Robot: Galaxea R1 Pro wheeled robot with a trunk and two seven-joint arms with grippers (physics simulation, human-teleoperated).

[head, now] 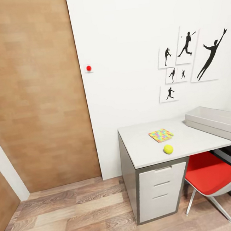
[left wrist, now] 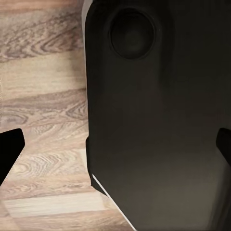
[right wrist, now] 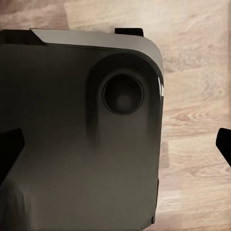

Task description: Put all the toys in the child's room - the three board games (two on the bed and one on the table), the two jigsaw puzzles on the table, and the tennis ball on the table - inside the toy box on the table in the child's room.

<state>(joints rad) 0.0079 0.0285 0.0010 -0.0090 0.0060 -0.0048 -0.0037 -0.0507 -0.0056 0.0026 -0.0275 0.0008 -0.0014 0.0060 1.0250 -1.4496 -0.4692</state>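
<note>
Where the head view looks across the child's room, one tabletop [head: 144,151] is recorded against the white wall, carrying one jigsaw puzzle [head: 161,135], one tennis ball [head: 168,149] and one toy box [head: 215,121]. The puzzle lies flat near the middle of the tabletop; the ball sits just beside it, nearer the front edge, apart from it. The toy box is set at the right end and is cut off by the picture's edge, so its contents cannot be made out. One three-drawer unit [head: 162,190] is noted beneath, and one red chair [head: 211,176], partly cut off. Six silhouette pictures [head: 190,63], one red wall button [head: 88,68] and one brown door [head: 34,92] are counted. Open wood floor [head: 69,216] lies before the door and drawers.

In each wrist view, the left claw [left wrist: 115,149] and right claw [right wrist: 115,147] are shown with fingertips spread wide apart, holding nothing, above the robot's dark base [right wrist: 77,134].
</note>
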